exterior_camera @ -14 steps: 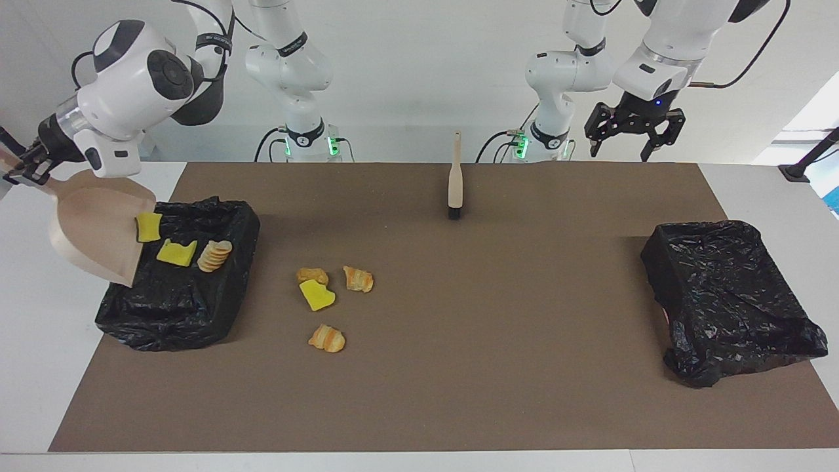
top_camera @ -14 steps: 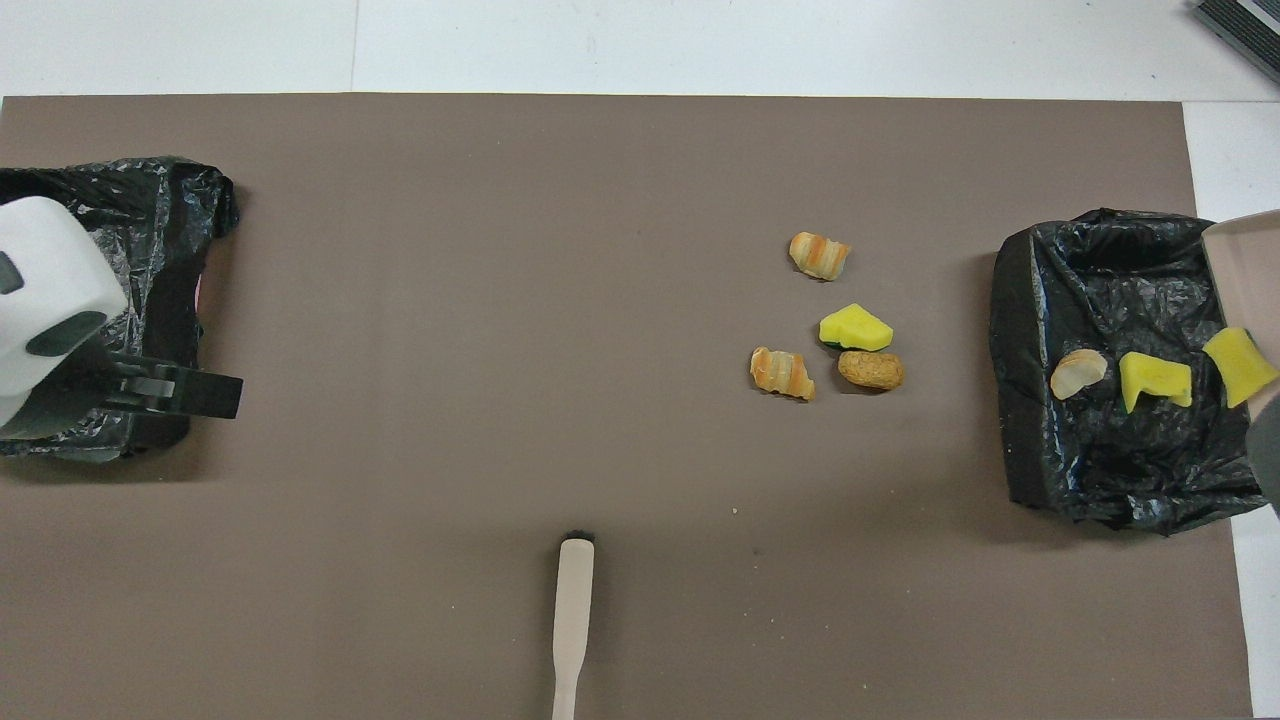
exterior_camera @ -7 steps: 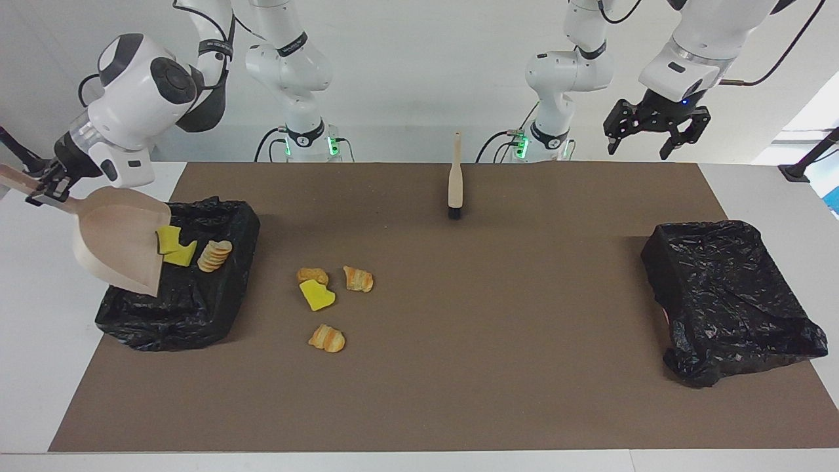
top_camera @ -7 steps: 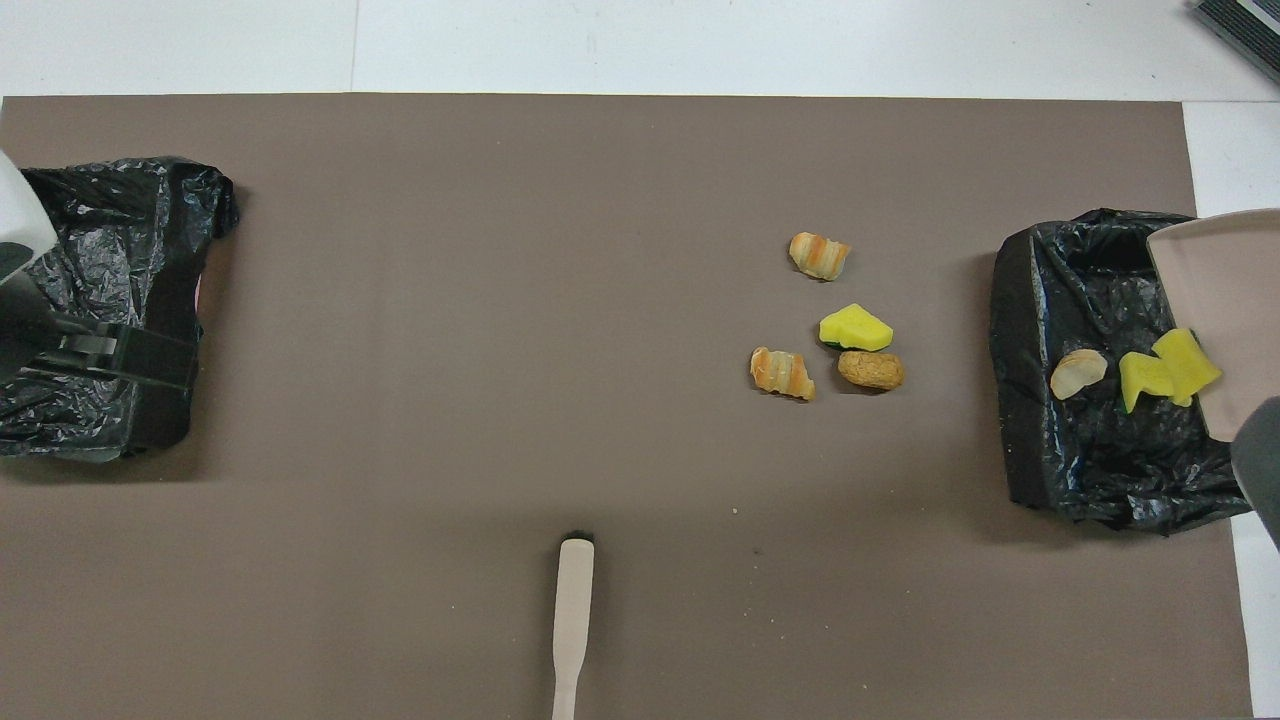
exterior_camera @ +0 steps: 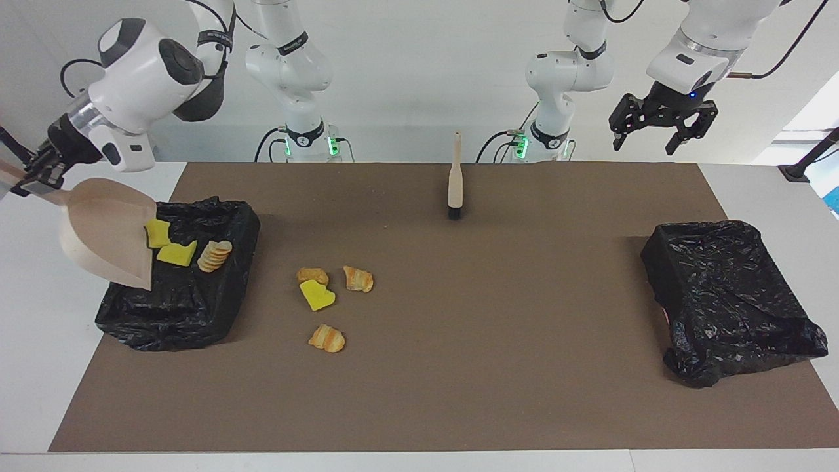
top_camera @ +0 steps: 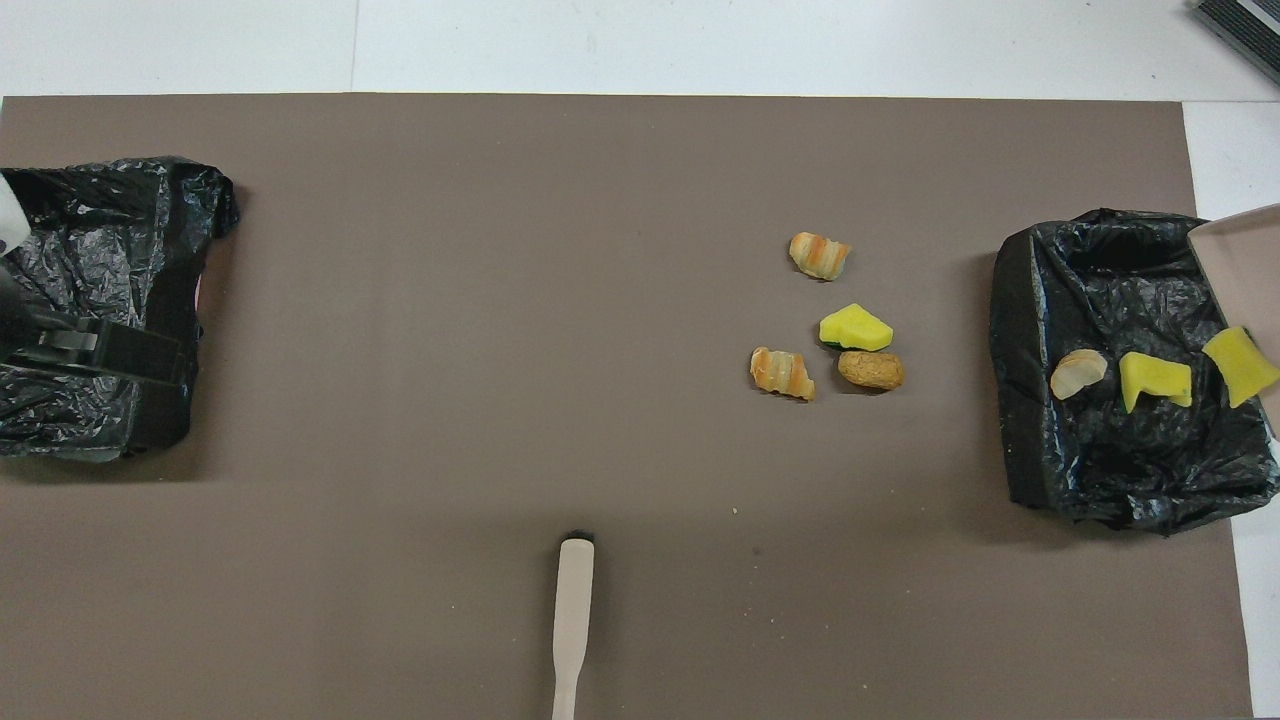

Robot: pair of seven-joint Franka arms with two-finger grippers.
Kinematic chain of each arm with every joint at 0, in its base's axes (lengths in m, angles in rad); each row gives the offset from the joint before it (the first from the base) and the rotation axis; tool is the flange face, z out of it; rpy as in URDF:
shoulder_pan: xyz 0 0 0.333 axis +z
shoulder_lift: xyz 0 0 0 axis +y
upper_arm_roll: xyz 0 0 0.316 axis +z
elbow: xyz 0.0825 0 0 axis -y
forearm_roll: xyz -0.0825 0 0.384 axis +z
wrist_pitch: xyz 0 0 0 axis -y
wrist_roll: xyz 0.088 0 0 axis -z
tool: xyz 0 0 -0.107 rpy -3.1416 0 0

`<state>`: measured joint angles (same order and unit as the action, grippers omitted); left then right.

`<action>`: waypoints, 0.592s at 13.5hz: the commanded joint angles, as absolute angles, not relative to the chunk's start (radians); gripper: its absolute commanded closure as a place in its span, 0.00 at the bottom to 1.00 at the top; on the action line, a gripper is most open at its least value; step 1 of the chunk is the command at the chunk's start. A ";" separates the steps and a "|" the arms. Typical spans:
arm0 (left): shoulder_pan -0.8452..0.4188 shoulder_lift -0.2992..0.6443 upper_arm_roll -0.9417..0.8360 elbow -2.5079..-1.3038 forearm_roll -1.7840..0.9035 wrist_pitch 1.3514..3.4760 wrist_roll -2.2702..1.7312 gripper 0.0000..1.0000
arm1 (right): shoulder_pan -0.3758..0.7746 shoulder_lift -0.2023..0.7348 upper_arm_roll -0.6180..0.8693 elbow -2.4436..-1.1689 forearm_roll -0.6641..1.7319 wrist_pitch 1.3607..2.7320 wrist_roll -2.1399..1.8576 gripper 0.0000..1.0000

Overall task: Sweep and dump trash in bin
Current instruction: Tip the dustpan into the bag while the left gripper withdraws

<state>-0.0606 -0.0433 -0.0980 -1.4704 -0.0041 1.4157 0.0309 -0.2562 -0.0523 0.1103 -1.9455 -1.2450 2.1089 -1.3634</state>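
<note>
My right gripper (exterior_camera: 31,178) is shut on the handle of the beige dustpan (exterior_camera: 105,229), which hangs tilted over the black-lined bin (exterior_camera: 196,308) at the right arm's end. One yellow sponge bit (exterior_camera: 157,233) sits at the pan's lip. Another yellow bit (exterior_camera: 175,254) and a striped pastry piece (exterior_camera: 215,255) lie in the bin (top_camera: 1030,300). Several trash scraps lie on the mat beside that bin: a brown piece (exterior_camera: 312,275), a yellow sponge (exterior_camera: 316,296) and two striped pastries (exterior_camera: 358,278) (exterior_camera: 326,338). My left gripper (exterior_camera: 662,134) waits open in the air at the left arm's end.
The beige brush (exterior_camera: 454,183) lies on the brown mat (exterior_camera: 459,367) near the robots, bristles pointing away from them. A second black-lined bin (exterior_camera: 727,301) stands at the left arm's end of the table.
The dustpan swung in over the bin and back out, the sponge bit at its lip moving with it. The left gripper rose and drifted outward toward its end of the table.
</note>
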 commanded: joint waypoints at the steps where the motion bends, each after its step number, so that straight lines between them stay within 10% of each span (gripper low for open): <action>1: -0.052 -0.063 -0.097 -1.486 -0.002 1.413 0.038 0.00 | -0.262 -0.052 0.112 -1.974 -1.302 2.128 -1.313 1.00; 8: -0.054 -0.052 -0.069 -1.476 -0.002 1.424 0.026 0.00 | -0.337 -0.084 0.094 -1.867 -0.892 2.096 -1.572 1.00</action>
<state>-0.0594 -0.0433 -0.0696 -1.4704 -0.0041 1.4172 0.0292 -0.3217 -0.0719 0.0924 -1.8687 -1.0151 2.1093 -1.5357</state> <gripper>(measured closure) 0.000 0.683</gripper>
